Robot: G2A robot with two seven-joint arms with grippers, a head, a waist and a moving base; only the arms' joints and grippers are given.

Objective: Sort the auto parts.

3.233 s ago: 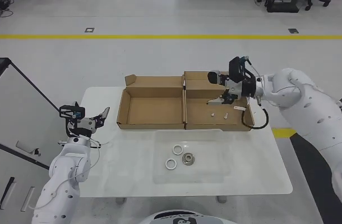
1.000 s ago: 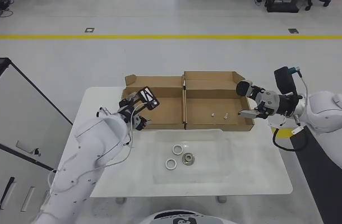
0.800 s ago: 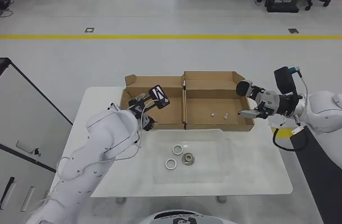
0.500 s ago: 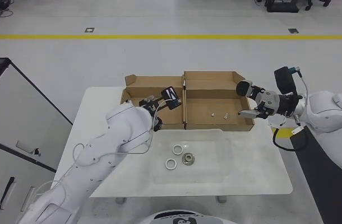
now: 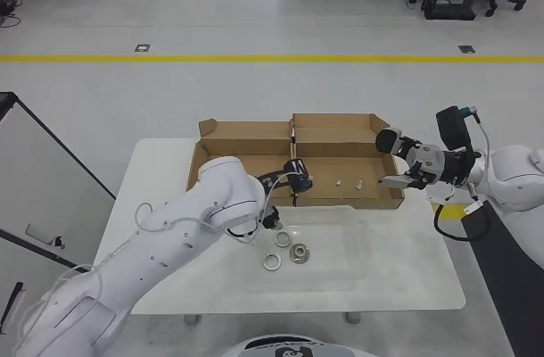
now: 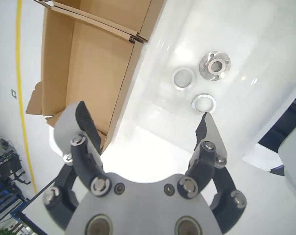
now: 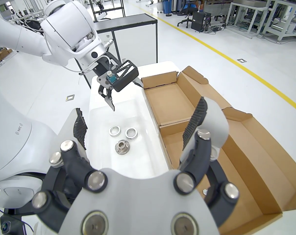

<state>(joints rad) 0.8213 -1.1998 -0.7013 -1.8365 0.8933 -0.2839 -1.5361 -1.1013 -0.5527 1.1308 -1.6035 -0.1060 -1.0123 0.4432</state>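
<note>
Currently: both grippers empty, auto parts lying in the tray.
Left gripper, jaws wide, hangs above the clear tray's corner next to the two cardboard boxes. Tray contents: two metal rings and one flanged hub, close together but apart. Right gripper, jaws wide, sits by the right box's outer end. Right box contents: two small pale parts.

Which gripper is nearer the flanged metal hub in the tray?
Left. The left gripper hangs open above the tray, close to the flanged hub; the right gripper is open by the cardboard box's outer end.
</note>
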